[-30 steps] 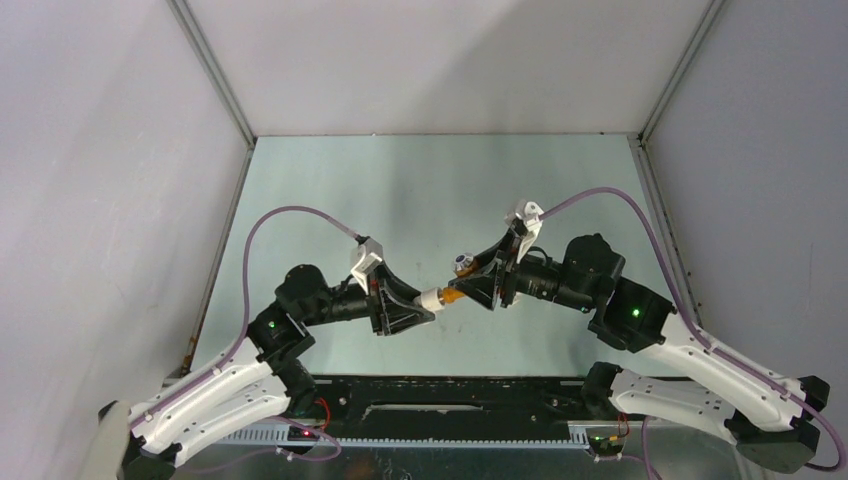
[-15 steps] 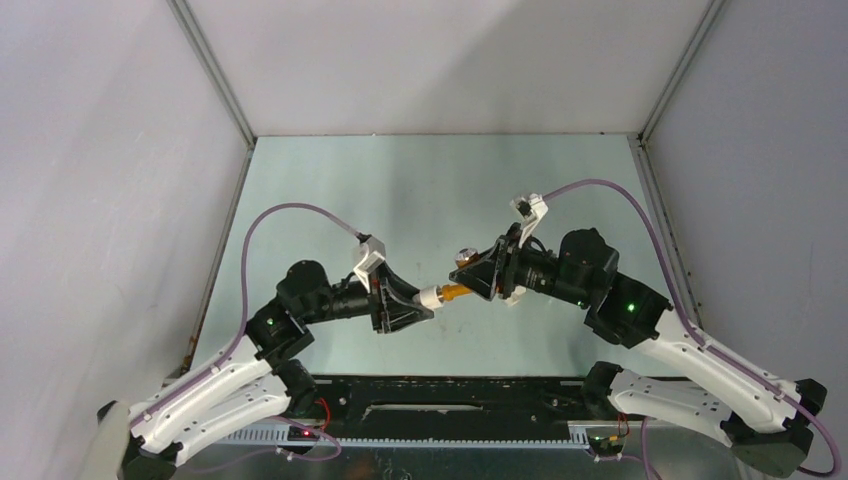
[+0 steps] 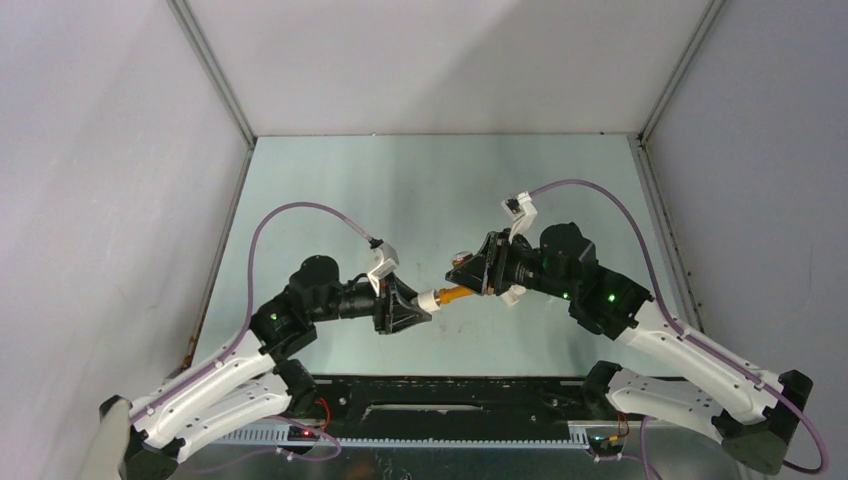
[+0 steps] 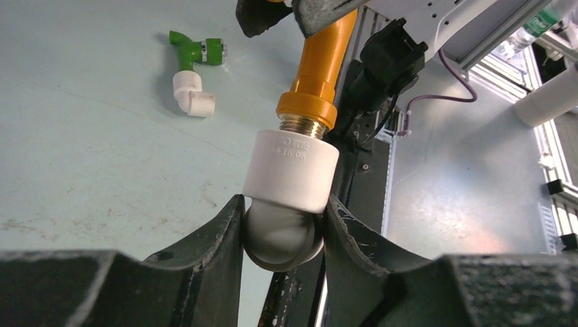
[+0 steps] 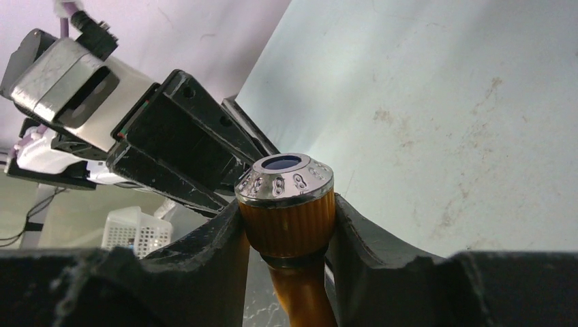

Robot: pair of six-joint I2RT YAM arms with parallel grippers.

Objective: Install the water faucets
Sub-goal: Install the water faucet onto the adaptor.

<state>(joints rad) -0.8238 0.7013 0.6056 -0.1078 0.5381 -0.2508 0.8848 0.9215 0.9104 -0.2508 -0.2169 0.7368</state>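
Between the fingers of the left hand (image 4: 283, 228) sits a white elbow fitting (image 4: 292, 170), pinched at its rounded grey-shaded bend with its open socket pointing away from the palm. Both fingers press against the bend, one on each side. The hand and the fitting are held up off the pale green counter (image 3: 400, 190).

Ahead of that hand and off to its left in the wrist view, the green faucet (image 4: 193, 49) lies on the counter, well apart from the fingers. It is joined to a second white elbow (image 4: 192, 95).

Straight out from the socket of the held fitting runs the orange faucet (image 4: 322, 68). Its brass thread (image 4: 305, 123) enters the socket mouth, and a short band of thread shows between the orange collar and the white rim.

Over at the faucet's far end, the right hand (image 5: 286, 225) grips it. The fingers close on the ribbed orange knob just below its silver cap (image 5: 284, 176), and the stem passes down between them toward the palm. From above, the two hands face each other tip to tip, with the faucet and the fitting bridging the gap.
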